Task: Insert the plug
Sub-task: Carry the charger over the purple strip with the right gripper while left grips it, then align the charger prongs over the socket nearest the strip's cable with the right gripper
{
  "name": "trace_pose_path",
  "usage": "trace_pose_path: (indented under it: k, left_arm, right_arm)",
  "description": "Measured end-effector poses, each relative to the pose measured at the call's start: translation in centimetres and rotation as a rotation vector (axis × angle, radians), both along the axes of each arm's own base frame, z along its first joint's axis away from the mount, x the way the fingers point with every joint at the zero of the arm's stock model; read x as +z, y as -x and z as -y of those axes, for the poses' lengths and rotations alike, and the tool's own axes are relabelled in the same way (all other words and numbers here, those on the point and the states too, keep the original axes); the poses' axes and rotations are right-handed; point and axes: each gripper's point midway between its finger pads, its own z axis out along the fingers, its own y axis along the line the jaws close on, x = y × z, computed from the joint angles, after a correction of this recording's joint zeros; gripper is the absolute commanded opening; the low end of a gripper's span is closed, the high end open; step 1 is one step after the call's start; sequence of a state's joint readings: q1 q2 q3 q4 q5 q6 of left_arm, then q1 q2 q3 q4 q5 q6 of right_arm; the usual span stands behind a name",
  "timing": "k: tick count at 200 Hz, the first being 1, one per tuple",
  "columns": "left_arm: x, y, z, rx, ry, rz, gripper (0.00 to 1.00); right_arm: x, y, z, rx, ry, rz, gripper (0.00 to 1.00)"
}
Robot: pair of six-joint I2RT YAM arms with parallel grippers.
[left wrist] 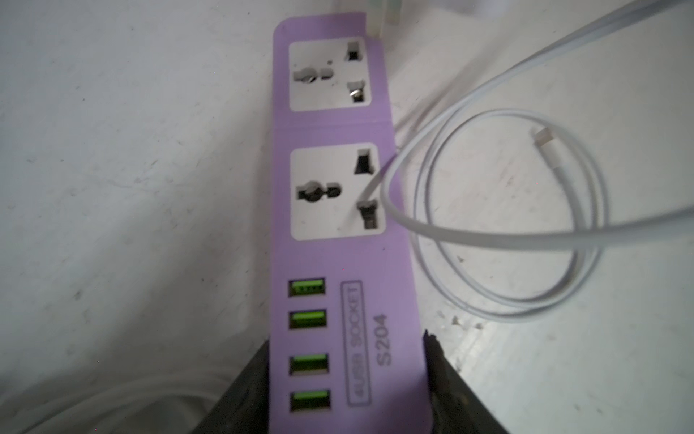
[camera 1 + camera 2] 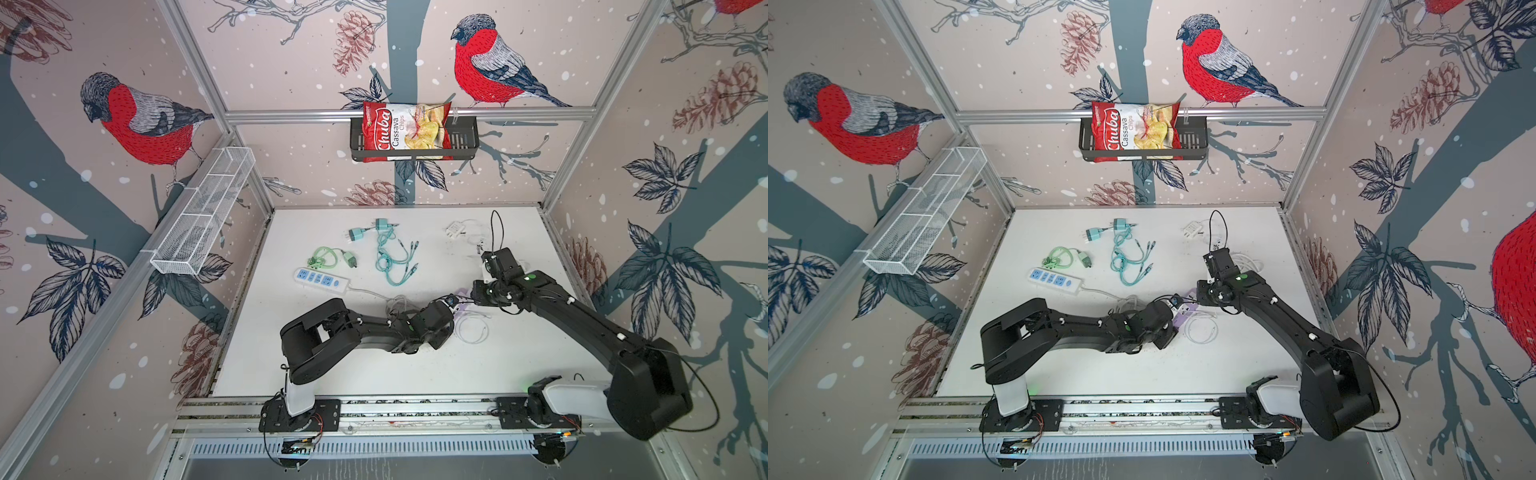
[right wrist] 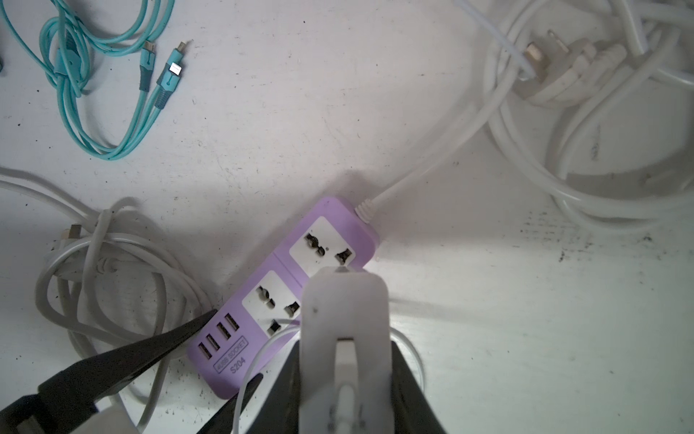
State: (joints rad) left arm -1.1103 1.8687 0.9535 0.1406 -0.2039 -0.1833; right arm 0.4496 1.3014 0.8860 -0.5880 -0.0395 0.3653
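A purple power strip (image 1: 338, 225) with two white sockets and several green USB ports lies on the white table. My left gripper (image 1: 347, 360) is part open around its USB end, one black finger (image 1: 437, 368) on each long side. My right gripper (image 3: 343, 349) is shut on a white plug (image 3: 343, 308) that trails a thin white cable (image 1: 507, 229). The plug's front hangs over the strip (image 3: 278, 300), by the socket nearest the strip's cord. Its prongs are hidden, so I cannot tell whether it touches. In both top views the two grippers (image 2: 451, 301) (image 2: 477, 291) meet mid-table.
A blue-and-white power strip (image 2: 322, 280), a green charger (image 2: 349, 259), teal cables (image 2: 395, 257) and a white adapter (image 2: 455, 228) lie farther back. Coiled white cords (image 3: 601, 131) (image 3: 105, 270) flank the purple strip. A chips bag (image 2: 405, 126) sits in a wall basket; a white mesh basket (image 2: 203, 216) hangs left.
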Motion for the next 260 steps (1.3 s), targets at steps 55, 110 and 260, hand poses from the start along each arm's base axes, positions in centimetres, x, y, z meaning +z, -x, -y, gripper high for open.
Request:
trace_pose_path:
  k: [55,110,260]
  left_arm:
    - [-0.1,-2.2,-2.0,0.098,-0.049,0.069,0.6]
    - [-0.1,-6.0,-4.4,0.219,-0.028,0.093,0.6]
    - [3.5,-6.4,-5.6,0.205,0.032,0.152,0.63]
  right_arm:
    - [-0.3,-0.3,-0.7,0.037,0.013,-0.005,0.1]
    - [-0.7,-1.6,-1.5,0.076,0.044,0.017,0.1]
    - [-1.0,-4.6,-5.6,0.219,0.124,0.059,0.1]
